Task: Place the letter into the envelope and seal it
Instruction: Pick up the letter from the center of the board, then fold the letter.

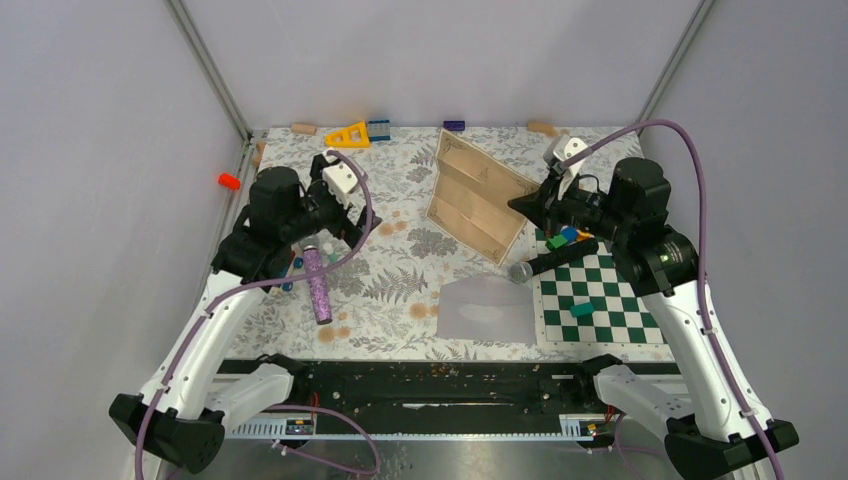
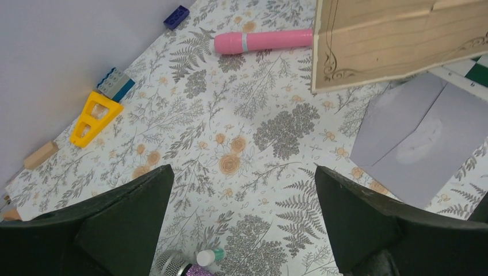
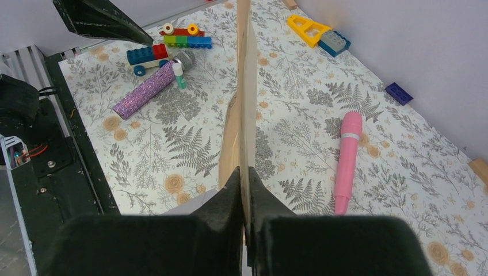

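The letter (image 1: 478,195), a tan folded sheet with a printed border, hangs tilted above the table's middle, and my right gripper (image 1: 535,205) is shut on its right edge. In the right wrist view the letter (image 3: 246,86) runs edge-on up from my shut gripper (image 3: 244,175). The pale grey-lavender envelope (image 1: 485,308) lies flat near the front edge, below the letter and apart from it. My left gripper (image 2: 241,178) is open over the floral cloth with nothing between its fingers, and the envelope (image 2: 420,138) and letter (image 2: 397,40) lie to its right.
A purple glitter microphone (image 1: 318,285) lies left of the envelope. A pink tube (image 3: 347,155) lies behind the letter. The green-and-white checkerboard mat (image 1: 595,300) on the right carries a green block (image 1: 582,309) and a black microphone (image 1: 550,262). A yellow triangle (image 1: 350,135) and bricks line the back edge.
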`<control>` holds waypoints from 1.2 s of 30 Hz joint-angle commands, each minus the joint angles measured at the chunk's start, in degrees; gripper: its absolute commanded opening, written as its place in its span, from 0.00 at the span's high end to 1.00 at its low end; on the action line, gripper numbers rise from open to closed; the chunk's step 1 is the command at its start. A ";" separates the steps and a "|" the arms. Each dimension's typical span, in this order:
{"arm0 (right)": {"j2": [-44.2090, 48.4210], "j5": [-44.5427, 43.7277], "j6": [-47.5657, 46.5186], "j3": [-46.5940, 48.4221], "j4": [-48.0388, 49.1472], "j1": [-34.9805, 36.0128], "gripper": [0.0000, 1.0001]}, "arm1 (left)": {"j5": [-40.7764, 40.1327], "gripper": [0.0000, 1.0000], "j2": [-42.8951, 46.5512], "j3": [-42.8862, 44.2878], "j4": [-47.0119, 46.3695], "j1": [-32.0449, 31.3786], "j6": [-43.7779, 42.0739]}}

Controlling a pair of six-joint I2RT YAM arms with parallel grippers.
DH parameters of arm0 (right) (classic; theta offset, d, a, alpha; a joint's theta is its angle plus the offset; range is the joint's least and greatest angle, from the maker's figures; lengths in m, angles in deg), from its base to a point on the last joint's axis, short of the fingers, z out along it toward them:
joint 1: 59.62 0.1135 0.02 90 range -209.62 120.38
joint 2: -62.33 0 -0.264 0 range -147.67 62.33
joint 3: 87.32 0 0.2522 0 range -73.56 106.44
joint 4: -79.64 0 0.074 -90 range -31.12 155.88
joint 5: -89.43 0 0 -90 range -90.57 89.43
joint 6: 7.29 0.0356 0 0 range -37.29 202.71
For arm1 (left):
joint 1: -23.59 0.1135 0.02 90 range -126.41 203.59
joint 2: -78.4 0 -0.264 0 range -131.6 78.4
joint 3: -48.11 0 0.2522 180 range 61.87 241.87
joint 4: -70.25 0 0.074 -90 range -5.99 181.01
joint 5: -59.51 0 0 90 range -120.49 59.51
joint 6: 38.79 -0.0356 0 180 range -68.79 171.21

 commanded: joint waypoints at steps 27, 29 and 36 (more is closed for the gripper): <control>4.71 13.34 -4.73 -2.13 -2.78 0.31 1.00 | 25.31 0.01 -8.70 8.17 1.08 -3.11 -1.05; 5.85 14.24 -4.38 -3.68 -1.76 0.31 1.00 | 27.32 0.01 -8.12 7.65 1.56 -3.22 -1.52; 7.76 19.25 -0.06 -5.41 1.57 0.31 1.00 | 34.75 0.01 -6.97 5.68 1.58 -3.26 -0.78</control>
